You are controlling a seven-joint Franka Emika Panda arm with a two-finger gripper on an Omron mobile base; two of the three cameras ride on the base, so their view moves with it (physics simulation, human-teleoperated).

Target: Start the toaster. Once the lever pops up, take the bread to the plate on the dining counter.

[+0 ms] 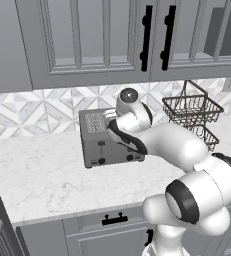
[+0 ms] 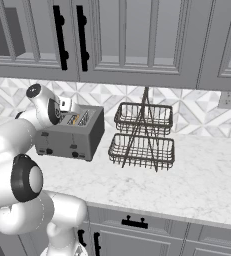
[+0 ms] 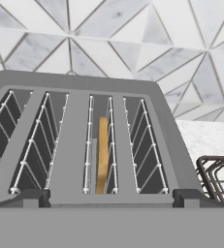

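- Four slots run across the top of the toaster (image 3: pixel 84 140), and in the hand view the third one from the left holds the bread (image 3: pixel 102 155), a thin golden slice standing on edge between the wire guides, sunk below the rim of the slot.
- The other three slots of the toaster show bare wire guides and dark walls.
- The toaster (image 1: pixel 107 140) sits on the marble counter (image 1: pixel 42 175), its back toward the tiled wall (image 1: pixel 37 107), its front face toward the room, with a small dark lever and black knobs showing on that face.
- The arm's white wrist (image 1: pixel 132 112) hangs over the right end of the toaster's top, seen from the left base view; from the right base view the same wrist (image 2: pixel 44 107) covers the toaster's left end.
- The claw itself is hidden behind the wrist, so I cannot tell whether its tips are spread or pressed together.
- A two-tier wire basket (image 2: pixel 143 135) stands on the counter just to the right of the toaster (image 2: pixel 72 132), apart from it; a corner of it (image 3: pixel 219 177) shows beside the toaster in the hand view.
- Grey cabinets with black handles (image 1: pixel 154 37) hang on the wall above the toaster.
- Grey drawers (image 2: pixel 137 225) sit under the counter, below the toaster.
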